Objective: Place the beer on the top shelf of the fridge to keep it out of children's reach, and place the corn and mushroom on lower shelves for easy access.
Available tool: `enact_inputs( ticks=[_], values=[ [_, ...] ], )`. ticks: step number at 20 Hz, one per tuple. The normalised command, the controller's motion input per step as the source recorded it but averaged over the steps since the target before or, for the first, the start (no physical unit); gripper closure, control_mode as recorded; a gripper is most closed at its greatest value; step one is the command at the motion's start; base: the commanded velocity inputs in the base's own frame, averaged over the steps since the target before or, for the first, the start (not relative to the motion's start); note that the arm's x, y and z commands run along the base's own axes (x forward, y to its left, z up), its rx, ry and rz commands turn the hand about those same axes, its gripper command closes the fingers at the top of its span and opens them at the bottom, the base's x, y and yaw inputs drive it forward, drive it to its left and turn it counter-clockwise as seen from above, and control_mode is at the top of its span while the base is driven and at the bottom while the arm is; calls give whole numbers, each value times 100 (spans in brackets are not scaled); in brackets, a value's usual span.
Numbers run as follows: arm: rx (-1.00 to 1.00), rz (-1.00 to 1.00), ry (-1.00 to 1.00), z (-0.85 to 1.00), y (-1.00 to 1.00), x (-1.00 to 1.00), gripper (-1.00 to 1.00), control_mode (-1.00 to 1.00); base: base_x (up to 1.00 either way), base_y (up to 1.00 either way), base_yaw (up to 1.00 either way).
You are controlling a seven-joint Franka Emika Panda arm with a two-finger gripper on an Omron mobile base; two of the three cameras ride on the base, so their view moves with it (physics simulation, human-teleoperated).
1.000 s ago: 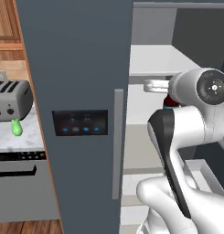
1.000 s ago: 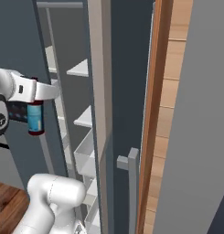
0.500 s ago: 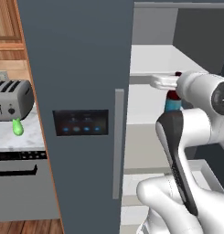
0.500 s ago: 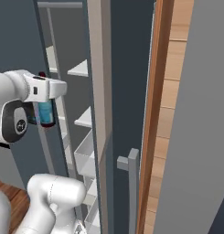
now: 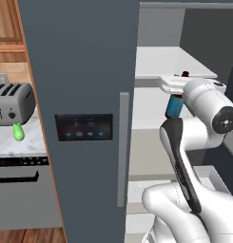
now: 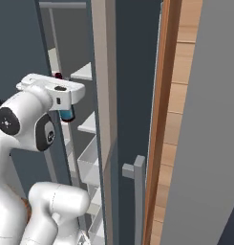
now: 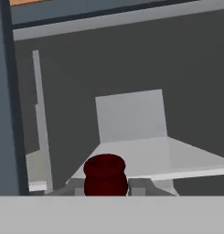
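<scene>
My gripper [image 5: 177,93] is shut on the beer [image 5: 174,107], a dark bottle with a blue label that hangs tilted under the hand. Its reddish cap [image 5: 185,74] pokes up just in front of the front edge of the top shelf [image 5: 165,60] inside the open fridge [image 5: 84,71]. From the right side, the gripper [image 6: 62,100] holds the beer [image 6: 66,114] beside the shelves' edges. The hand view has the cap [image 7: 105,174] low in the middle, with a pale shelf [image 7: 145,156] ahead. A lower shelf [image 5: 149,111] lies beneath. The corn [image 5: 18,132] lies on the counter at left. The mushroom is out of view.
The fridge's dark door [image 5: 80,190] with its grey handle [image 5: 122,147] and lit panel [image 5: 83,127] stands left of the opening. A toaster [image 5: 11,102] sits on the marble counter [image 5: 23,147]. Drawers [image 6: 89,161] sit low in the fridge. A wooden panel [image 6: 173,119] rises at right.
The arm has carried the beer forward toward the fridge's shelves, and the hand has turned so the bottle now hangs tilted at the top shelf's front edge.
</scene>
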Motion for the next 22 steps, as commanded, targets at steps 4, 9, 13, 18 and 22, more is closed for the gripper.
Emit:
enact_inputs(
  ticks=[4, 9, 13, 18, 22],
  values=[
    [0, 0, -11, 8, -11, 50, 100, -100, 0, 0, 0],
    [0, 0, -1, 20, -18, 55, 100, -100, 0, 0, 0],
    [-4, -1, 8, 46, -28, 46, 100, -100, 0, 0, 0],
    [-10, -4, 14, 43, -31, 41, 100, -100, 0, 0, 0],
    [-10, -7, 13, 38, -35, 30, 100, -100, 0, 0, 0]
  ],
)
